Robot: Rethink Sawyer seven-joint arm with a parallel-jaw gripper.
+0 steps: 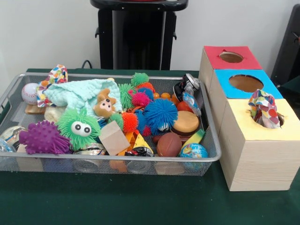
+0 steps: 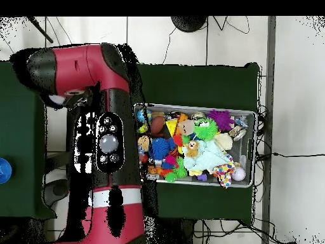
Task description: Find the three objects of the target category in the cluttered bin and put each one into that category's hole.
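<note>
I cannot see the gripper in either view, so jaw state unknown; only the arm (image 2: 108, 140) shows overhead, covering the boxes. One patterned cloth (image 1: 264, 108) sits half into the yellow hole (image 1: 276, 119). Another cloth (image 1: 55, 77) lies draped over the bin (image 1: 213, 154) far-left corner, well apart from the hole, long axis running down the corner.

Front view. Bin (image 1: 213, 157) at desk (image 1: 140, 201) centre-left. Three boxes in row at bin's 3 o'clock, running near to far. Printed cloth (image 1: 265, 108) in hole (image 1: 280, 120) of nearest box, sticking up out of it. Second printed cloth (image 1: 55, 76) in bin at 10 o'clock corner, on rim, baseball (image 1: 29, 93) just at its 8 o'clock. Knitted cloth (image 1: 77, 93) at its 4 o'clock, bear (image 1: 105, 105) on it. Pedestal (image 1: 136, 35) at 12 o'clock, behind bin.
</note>
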